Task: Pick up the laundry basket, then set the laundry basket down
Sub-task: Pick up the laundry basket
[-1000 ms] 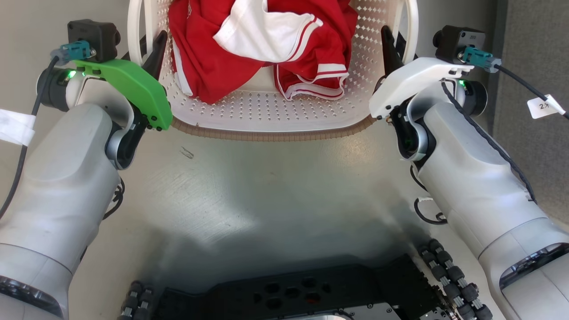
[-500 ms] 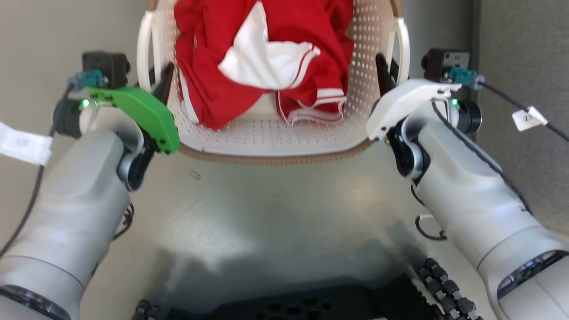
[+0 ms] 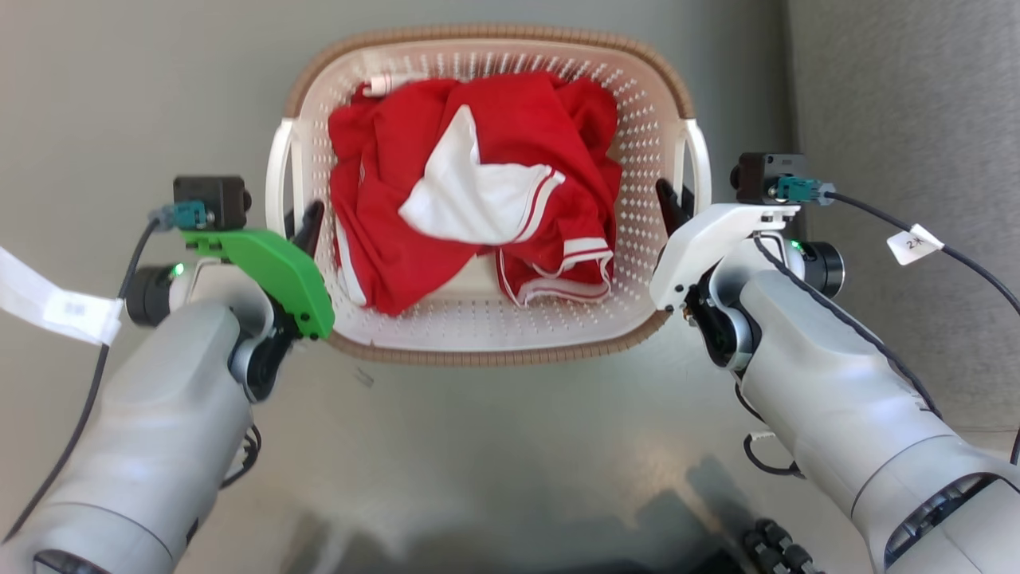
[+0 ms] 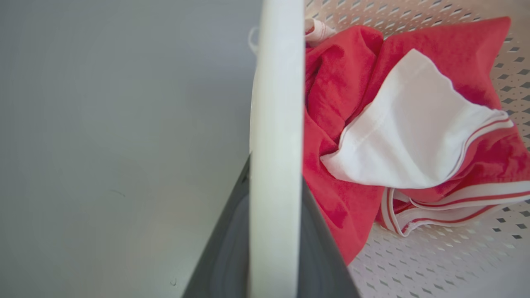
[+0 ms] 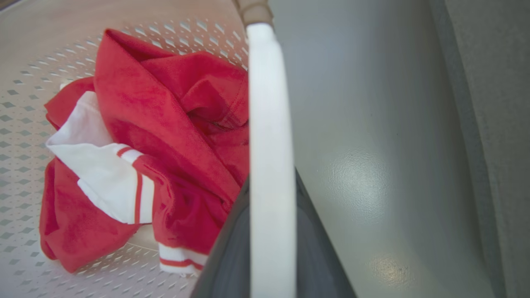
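Two smooth, pale grey robot arms are showing, each ending in dark fingers.

The left arm (image 3: 151, 414) is wearing a bright green wrist cover (image 3: 271, 271) studded with small dark screws; the right arm (image 3: 829, 399) is wearing a white cover (image 3: 709, 239). Each wrist is carrying a small black box camera (image 3: 209, 199) with a teal connector (image 3: 190, 214), and a black cable (image 3: 980, 267) bearing a white paper tag (image 3: 914, 243) is trailing from each. A tiny green light (image 3: 174, 269) is glowing on each wrist. The left gripper (image 3: 301, 227) and the right gripper (image 3: 676, 203) are tapering into long dark fingers (image 3: 311, 227).

Upright cream perforated laundry basket (image 3: 478, 323), brown woven-look rim, white side handles
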Controlling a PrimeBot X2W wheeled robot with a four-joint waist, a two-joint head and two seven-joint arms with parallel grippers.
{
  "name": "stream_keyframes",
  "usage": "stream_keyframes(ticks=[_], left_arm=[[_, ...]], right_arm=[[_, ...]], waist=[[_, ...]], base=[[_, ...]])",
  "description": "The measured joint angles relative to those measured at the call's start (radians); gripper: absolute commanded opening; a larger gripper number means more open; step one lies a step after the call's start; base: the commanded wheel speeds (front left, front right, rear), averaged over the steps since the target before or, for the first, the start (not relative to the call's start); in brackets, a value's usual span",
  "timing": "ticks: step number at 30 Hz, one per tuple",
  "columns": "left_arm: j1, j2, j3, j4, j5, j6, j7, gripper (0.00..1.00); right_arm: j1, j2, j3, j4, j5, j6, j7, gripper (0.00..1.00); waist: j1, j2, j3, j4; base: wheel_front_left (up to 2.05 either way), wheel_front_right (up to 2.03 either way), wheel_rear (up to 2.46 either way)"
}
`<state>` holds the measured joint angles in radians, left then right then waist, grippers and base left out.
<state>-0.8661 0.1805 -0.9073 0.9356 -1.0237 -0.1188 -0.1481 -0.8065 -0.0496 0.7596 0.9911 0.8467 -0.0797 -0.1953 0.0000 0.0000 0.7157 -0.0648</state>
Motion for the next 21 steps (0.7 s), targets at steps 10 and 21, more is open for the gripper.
stream_keyframes(ticks=[10, 21], left_arm=[[0.084, -0.034, -0.006, 0.046, -0.057, 0.000, 0.043, 0.00], [0.168, -0.067, -0.027, 0.103, -0.096, -0.001, 0.105, 0.00]], right_arm=[[0.051, 0.001, 0.051, 0.052, 0.029, 0.030, 0.055, 0.00], [0.126, 0.007, 0.098, 0.097, 0.064, 0.071, 0.116, 0.00]], waist=[[0.0000, 0.0000, -0.156, -0.008], [0.0000, 0.0000, -0.315, -0.010]], base=[[0.00, 0.00, 0.00], [0.00, 0.00, 0.00]])
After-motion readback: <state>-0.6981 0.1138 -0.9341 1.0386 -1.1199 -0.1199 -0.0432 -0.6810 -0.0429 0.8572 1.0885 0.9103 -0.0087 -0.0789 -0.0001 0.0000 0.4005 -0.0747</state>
